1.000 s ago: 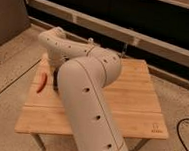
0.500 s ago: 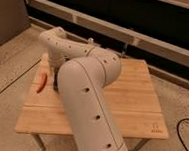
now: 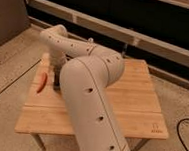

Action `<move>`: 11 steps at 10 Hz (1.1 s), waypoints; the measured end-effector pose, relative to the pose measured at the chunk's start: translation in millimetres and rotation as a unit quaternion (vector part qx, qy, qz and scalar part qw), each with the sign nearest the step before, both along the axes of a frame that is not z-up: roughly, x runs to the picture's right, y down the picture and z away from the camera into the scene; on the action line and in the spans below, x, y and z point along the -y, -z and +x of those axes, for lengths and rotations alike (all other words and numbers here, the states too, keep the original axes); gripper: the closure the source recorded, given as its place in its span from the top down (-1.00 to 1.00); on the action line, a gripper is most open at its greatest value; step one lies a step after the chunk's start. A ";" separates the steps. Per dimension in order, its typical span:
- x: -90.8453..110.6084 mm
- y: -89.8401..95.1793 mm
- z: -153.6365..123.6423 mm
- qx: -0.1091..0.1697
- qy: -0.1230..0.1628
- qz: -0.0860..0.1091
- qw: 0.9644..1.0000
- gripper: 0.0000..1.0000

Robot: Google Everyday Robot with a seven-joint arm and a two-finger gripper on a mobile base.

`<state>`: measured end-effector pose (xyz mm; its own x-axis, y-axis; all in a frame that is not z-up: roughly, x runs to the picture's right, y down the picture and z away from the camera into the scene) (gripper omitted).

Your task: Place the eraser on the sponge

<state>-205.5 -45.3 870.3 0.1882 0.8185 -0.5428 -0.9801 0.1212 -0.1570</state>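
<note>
The work surface is a light wooden slatted table (image 3: 135, 106) standing on a speckled floor (image 3: 6, 89), with a dark wall and a pale rail (image 3: 156, 43) behind it. The arm (image 3: 88, 97) rises from the near edge, bends above the table's middle and reaches back and left. Its wrist points down over the left part of the table. The gripper (image 3: 57, 80) sits at the lower end of that wrist, well above the boards and just beside a long red-orange pepper-like item (image 3: 41, 81). The arm's large link covers most of the gripper, so it cannot be told whether it is apart, together or clamped on anything. Neither the eraser nor the sponge can be made out. Both presumably lie behind the arm, and the dark patch below the wrist could belong to either the gripper or the eraser. This view therefore fits the eraser lying on the table or resting on the sponge. Handling, as a judgement: an eraser is normally light, firm and slightly tacky, so it should not slip or deform. It is best taken across its two long sides, at mid-length. A sponge is soft and yields under load, so the eraser should meet it flat and near its centre.
</note>
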 end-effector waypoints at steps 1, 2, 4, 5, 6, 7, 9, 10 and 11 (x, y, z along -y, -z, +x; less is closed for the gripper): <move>9.3 7.7 3.7 -0.004 0.001 0.014 1.000 0.36; 17.7 14.9 8.4 -0.008 0.004 0.029 1.000 0.36; 27.8 22.5 15.6 -0.014 0.007 0.047 0.999 0.36; 28.0 22.6 15.4 -0.014 0.007 0.047 0.999 0.36; 27.6 23.0 13.3 -0.013 0.008 0.047 0.999 0.36; 27.5 22.8 13.5 -0.013 0.008 0.047 0.999 0.36; 27.5 22.8 13.6 -0.013 0.008 0.047 0.999 0.36; 27.5 22.9 13.4 -0.013 0.008 0.047 0.999 0.36; 27.5 22.8 13.7 -0.013 0.008 0.047 0.999 0.36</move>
